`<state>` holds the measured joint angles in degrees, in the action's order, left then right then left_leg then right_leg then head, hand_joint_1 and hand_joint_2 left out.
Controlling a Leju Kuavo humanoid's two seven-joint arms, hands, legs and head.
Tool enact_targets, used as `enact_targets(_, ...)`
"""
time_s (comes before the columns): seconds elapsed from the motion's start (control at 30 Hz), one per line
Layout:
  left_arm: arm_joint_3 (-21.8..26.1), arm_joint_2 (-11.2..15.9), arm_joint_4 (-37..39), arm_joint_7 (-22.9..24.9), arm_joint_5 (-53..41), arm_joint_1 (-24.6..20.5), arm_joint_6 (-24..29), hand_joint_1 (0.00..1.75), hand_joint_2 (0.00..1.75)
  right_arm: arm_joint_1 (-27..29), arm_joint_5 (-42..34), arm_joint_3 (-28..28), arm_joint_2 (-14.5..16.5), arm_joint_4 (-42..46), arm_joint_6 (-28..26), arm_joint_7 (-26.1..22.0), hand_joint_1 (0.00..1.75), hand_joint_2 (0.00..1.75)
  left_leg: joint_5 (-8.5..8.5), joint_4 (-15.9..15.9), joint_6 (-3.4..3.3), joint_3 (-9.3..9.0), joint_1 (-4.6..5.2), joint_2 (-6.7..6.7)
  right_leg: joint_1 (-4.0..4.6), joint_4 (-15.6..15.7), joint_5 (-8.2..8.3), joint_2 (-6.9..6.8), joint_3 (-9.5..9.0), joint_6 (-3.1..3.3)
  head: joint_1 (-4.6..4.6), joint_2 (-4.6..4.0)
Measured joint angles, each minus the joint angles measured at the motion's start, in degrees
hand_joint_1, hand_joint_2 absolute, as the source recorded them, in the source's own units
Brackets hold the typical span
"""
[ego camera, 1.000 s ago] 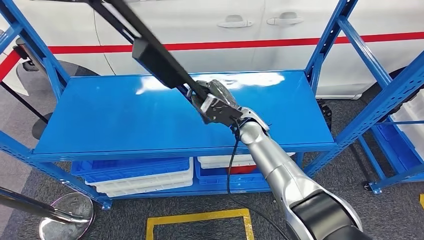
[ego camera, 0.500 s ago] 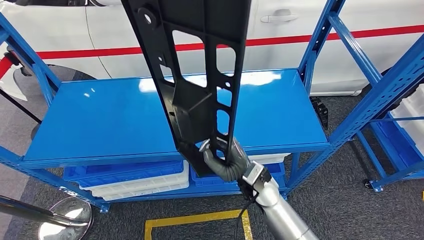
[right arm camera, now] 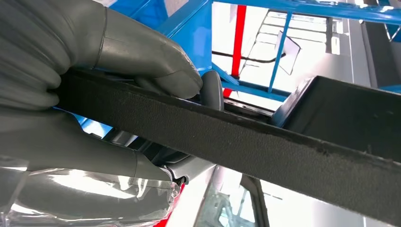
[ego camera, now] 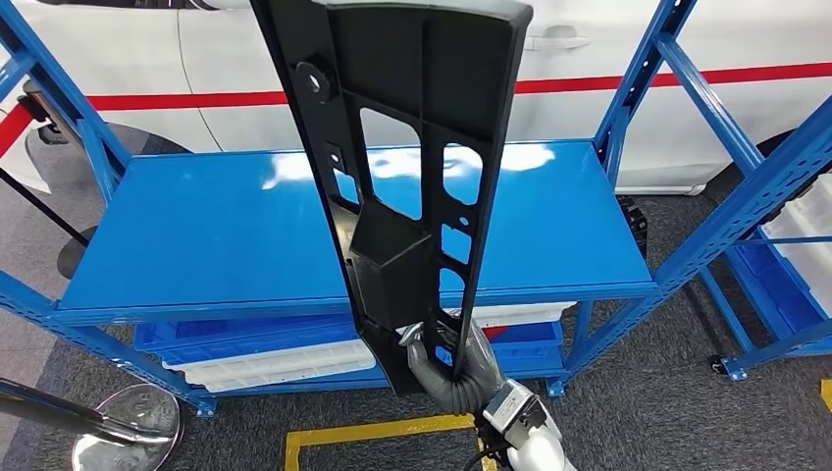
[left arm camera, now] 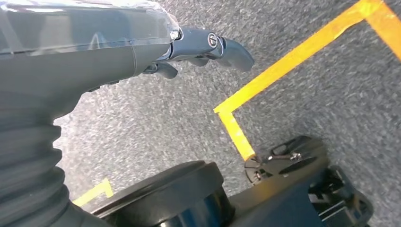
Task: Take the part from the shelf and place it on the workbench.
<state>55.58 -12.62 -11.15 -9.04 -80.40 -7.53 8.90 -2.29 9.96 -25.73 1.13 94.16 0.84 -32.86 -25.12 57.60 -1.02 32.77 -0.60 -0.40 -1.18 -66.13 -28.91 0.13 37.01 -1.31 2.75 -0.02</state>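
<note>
A long black plastic part (ego camera: 402, 167) with several cut-outs stands upright in front of the blue shelf (ego camera: 216, 235), clear of its top board. My right hand (ego camera: 453, 368) grips its lower end from below, near the shelf's front edge. In the right wrist view the thumb and fingers (right arm camera: 142, 52) clamp the part's black edge (right arm camera: 246, 142). My left hand (left arm camera: 208, 47) hangs over the grey floor, its fingers curled in and holding nothing.
Blue and white bins (ego camera: 265, 343) sit under the shelf board. A white car with a red stripe (ego camera: 608, 78) stands behind the shelf. Another blue rack (ego camera: 785, 186) is at the right. Yellow floor tape (ego camera: 373, 432) and a round metal base (ego camera: 123, 422) lie near me.
The part has been swung upright, from being held slanted above the shelf board to standing close before the head camera. My right hand has drawn back towards my body with it.
</note>
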Motion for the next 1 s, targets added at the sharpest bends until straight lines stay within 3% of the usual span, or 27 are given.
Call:
enact_targets(0.07, -0.1, 0.0, 0.0, 1.1, -0.3, -0.4, 0.0, 0.00, 1.75, 0.8, -0.4, 0.4, 0.5, 1.1, 0.3, 0.7, 1.75, 1.75, -0.27, 0.8, 0.56, 0.45, 0.21, -0.08, 0.06, 5.6, 2.04, 0.10, -2.78, 0.43, 0.01, 0.00)
enact_targets(0.2, -0.1, 0.1, 0.0, 2.1, -0.4, -0.5, -0.5, 0.00, 1.75, 2.2, -1.7, 1.6, 1.4, 2.0, 0.8, 0.9, 1.75, 1.75, -0.45, 1.3, 1.80, 1.00, 0.20, -0.10, 0.31, 6.6, 2.90, 0.21, -2.63, 1.91, 0.02, 0.00)
enact_targets(0.23, -0.1, 0.1, 0.0, 2.3, -0.4, -0.5, -0.7, 0.00, 1.75, 2.3, -2.0, 1.9, 1.8, 2.0, 0.9, 0.9, 1.75, 1.75, -1.53, 2.3, 2.11, 1.37, 0.10, -0.07, 0.23, 6.7, 3.21, 0.12, -2.43, 2.36, 0.02, 0.00)
enact_targets(0.3, -0.1, 0.1, 0.0, 2.6, -0.1, -0.5, -0.9, 0.00, 1.75, 2.5, -2.3, 2.4, 2.4, 2.0, 0.9, 0.9, 1.75, 1.75, -5.88, 7.3, 2.61, 3.05, -0.03, 0.02, 0.16, 6.9, 3.90, -0.12, -1.76, 3.01, 0.02, 0.00)
enact_targets(0.37, -0.1, 0.1, 0.0, 2.7, 0.1, -0.6, -1.0, 0.00, 1.75, 2.8, -2.4, 2.8, 2.8, 2.0, 1.0, 0.9, 1.75, 1.75, -10.19, 14.2, 2.90, 4.79, -0.06, 0.04, 0.34, 6.8, 4.62, -0.32, -0.77, 3.21, 0.02, 0.00)
enact_targets(0.4, -0.1, 0.1, 0.0, 2.9, 0.1, -0.6, -1.0, 0.00, 1.75, 3.0, -2.5, 3.0, 3.0, 2.0, 0.9, 0.9, 1.75, 1.75, -11.04, 15.8, 2.90, 4.65, -0.05, 0.05, 0.47, 6.8, 5.04, -0.39, -0.21, 3.22, 0.02, 0.00)
enact_targets(0.43, -0.1, 0.1, 0.0, 3.0, 0.2, -0.5, -1.1, 0.00, 1.75, 3.3, -2.5, 3.2, 3.1, 2.0, 0.9, 0.9, 1.75, 1.75, -10.87, 15.3, 2.78, 3.46, -0.04, 0.05, 0.58, 6.8, 5.49, -0.43, 0.34, 3.22, 0.02, 0.00)
enact_targets(0.47, -0.1, 0.1, 0.0, 3.1, 0.2, -0.4, -1.3, 0.00, 1.75, 3.5, -2.5, 3.4, 3.4, 2.0, 0.9, 1.0, 1.75, 1.75, -9.83, 12.5, 2.51, 1.12, 0.00, 0.06, 0.69, 6.8, 5.96, -0.40, 0.86, 3.19, 0.02, 0.00)
enact_targets(0.53, -0.1, 0.3, 0.0, 3.2, 0.2, -0.1, -1.7, 0.00, 1.75, 3.8, -2.5, 4.0, 3.8, 2.4, 0.8, 1.1, 1.75, 1.75, -7.61, 4.0, 1.64, -4.70, 0.28, 0.09, 0.82, 6.8, 6.92, -0.32, 1.55, 2.92, 0.02, 0.00)
enact_targets(0.6, 0.0, 0.4, -0.1, 3.2, 0.1, 0.1, -2.0, 0.00, 1.75, 4.0, -2.4, 4.5, 4.1, 2.8, 1.0, 1.4, 1.75, 1.75, -6.54, -0.8, 0.85, -7.37, 0.84, 0.14, 0.69, 6.9, 7.82, -0.40, 1.79, 2.26, 0.03, 0.00)
enact_targets(0.7, 0.0, 0.4, -0.1, 3.3, 0.2, 0.3, -2.0, 0.00, 1.75, 4.3, -2.4, 5.5, 4.7, 3.0, 2.0, 1.8, 1.75, 1.75, -4.87, -1.5, 0.03, -6.60, 1.14, 0.24, 0.42, 7.7, 9.08, -0.52, 1.90, 1.13, 0.03, 0.00)
enact_targets(0.73, 0.0, 0.4, -0.1, 3.3, 0.2, 0.4, -1.9, 0.00, 1.75, 4.4, -2.4, 6.0, 4.9, 3.0, 2.5, 1.8, 1.75, 1.75, -4.01, -1.8, -0.32, -6.14, 1.00, 0.35, 0.41, 7.4, 8.30, -0.45, 2.20, 0.87, 0.03, 0.00)
enact_targets(0.77, 0.0, 0.4, 0.0, 3.4, 0.4, 0.3, -1.8, 0.00, 1.75, 4.4, -2.4, 6.4, 5.0, 3.1, 3.0, 1.9, 1.75, 1.75, -3.05, -2.1, -0.64, -5.49, 0.81, 0.49, 0.42, 6.0, 6.24, -0.35, 2.76, 0.65, 0.02, 0.00)
enact_targets(0.8, 0.0, 0.4, 0.0, 3.3, 0.5, 0.3, -1.8, 0.00, 1.75, 4.4, -2.3, 6.8, 5.1, 3.1, 3.4, 2.0, 1.75, 1.75, -2.21, -2.2, -0.88, -4.72, 0.67, 0.63, 0.35, 3.4, 3.14, -0.27, 3.52, 0.48, 0.02, 0.00)
enact_targets(0.87, 0.0, 0.4, 0.0, 3.3, 0.7, 0.2, -1.8, 0.00, 1.75, 4.4, -2.1, 7.3, 5.2, 3.1, 4.0, 2.2, 1.75, 1.75, -0.76, -2.1, -1.09, -2.85, 0.64, 0.75, 0.30, -3.9, -2.48, -0.24, 4.95, 0.09, 0.02, 0.00)
enact_targets(0.9, 0.0, 0.4, 0.0, 3.3, 0.8, 0.2, -1.7, 0.00, 1.75, 4.4, -2.0, 7.6, 5.3, 3.1, 4.3, 2.3, 1.75, 1.75, -0.11, -2.0, -1.01, -1.89, 0.63, 0.81, 0.25, -6.8, -3.34, -0.24, 5.05, -0.10, 0.02, 0.00)
enact_targets(0.93, 0.0, 0.4, 0.0, 3.2, 1.0, 0.2, -1.7, 0.00, 1.75, 4.4, -1.9, 7.8, 5.3, 3.1, 4.4, 2.3, 1.75, 1.75, 0.48, -1.8, -0.89, -0.88, 0.60, 0.85, 0.18, -8.1, -2.82, -0.25, 4.37, -0.26, 0.02, 0.00)
enact_targets(0.97, 0.1, 0.3, 0.0, 3.2, 1.1, 0.1, -1.7, 0.00, 1.75, 4.4, -1.9, 8.0, 5.4, 3.1, 4.6, 2.4, 1.75, 1.75, 0.99, -1.5, -0.73, 0.09, 0.57, 0.87, 0.08, -7.4, -1.42, -0.25, 2.70, -0.35, 0.02, 0.00)
enact_targets(1.0, 0.1, 0.3, 0.0, 3.2, 1.2, 0.0, -1.7, 0.00, 1.75, 4.4, -1.9, 8.2, 5.5, 3.1, 4.7, 2.4, 1.75, 1.75, 1.40, -1.1, -0.53, 1.00, 0.53, 0.86, -0.03, -4.8, -0.07, -0.26, 0.03, -0.38, 0.02, 0.00)
